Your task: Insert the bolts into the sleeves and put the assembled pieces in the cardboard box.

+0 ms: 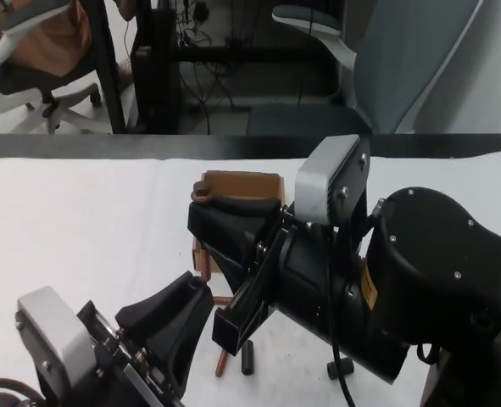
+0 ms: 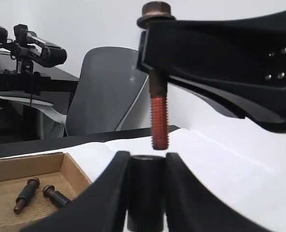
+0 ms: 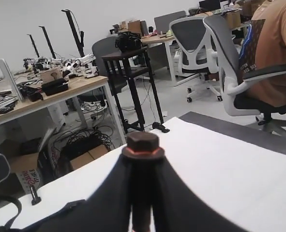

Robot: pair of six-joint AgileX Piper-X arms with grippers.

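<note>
Here, white bench (image 1: 80, 220), cardboard box (image 1: 242, 184), chair (image 1: 403, 59) behind

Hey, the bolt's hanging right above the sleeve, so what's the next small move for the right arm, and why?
Probably ease the right gripper straight down, after a slight nudge to centre it. The bolt hangs with its threaded tip just above the open top of the sleeve, not yet inside, and it looks a little off-centre. The left gripper holds the sleeve upright.
</note>
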